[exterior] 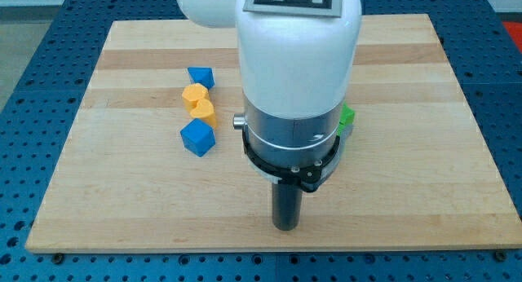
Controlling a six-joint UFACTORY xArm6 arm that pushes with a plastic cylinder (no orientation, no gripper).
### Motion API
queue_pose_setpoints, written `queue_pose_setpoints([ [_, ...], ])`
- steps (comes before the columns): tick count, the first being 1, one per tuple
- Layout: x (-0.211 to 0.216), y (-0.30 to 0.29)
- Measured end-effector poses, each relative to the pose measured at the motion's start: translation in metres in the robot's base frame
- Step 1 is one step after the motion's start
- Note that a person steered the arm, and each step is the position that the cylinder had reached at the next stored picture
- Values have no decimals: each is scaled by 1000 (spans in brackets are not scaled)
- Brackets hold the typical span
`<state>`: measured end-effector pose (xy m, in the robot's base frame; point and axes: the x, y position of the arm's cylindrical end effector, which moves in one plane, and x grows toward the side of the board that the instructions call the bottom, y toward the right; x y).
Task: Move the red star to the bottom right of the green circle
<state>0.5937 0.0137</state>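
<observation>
Camera view: dark rod's tip (285,226) down on light wooden board (424,152) near view's bottom, nothing gripped, no jaws. Red star not visible, prob. hidden behind white arm (298,62). Green block (347,116) edge peeking at arm's right; blue cube (197,138), two yellow blocks (198,103), small blue block (200,76) well left.

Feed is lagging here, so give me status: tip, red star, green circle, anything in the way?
My tip low on the board, well below the blocks. Red star not visible, perhaps behind the arm. Green block peeks out at arm's right edge, shape unclear. Blue and yellow blocks sit off left.

A lab: blue perforated bench (33,78), wooden board (408,152).
</observation>
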Motion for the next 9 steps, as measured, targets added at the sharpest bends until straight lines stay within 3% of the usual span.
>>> queue_pose_setpoints([
  [4, -63, -3],
  [8, -69, 143],
  [9, -69, 118],
])
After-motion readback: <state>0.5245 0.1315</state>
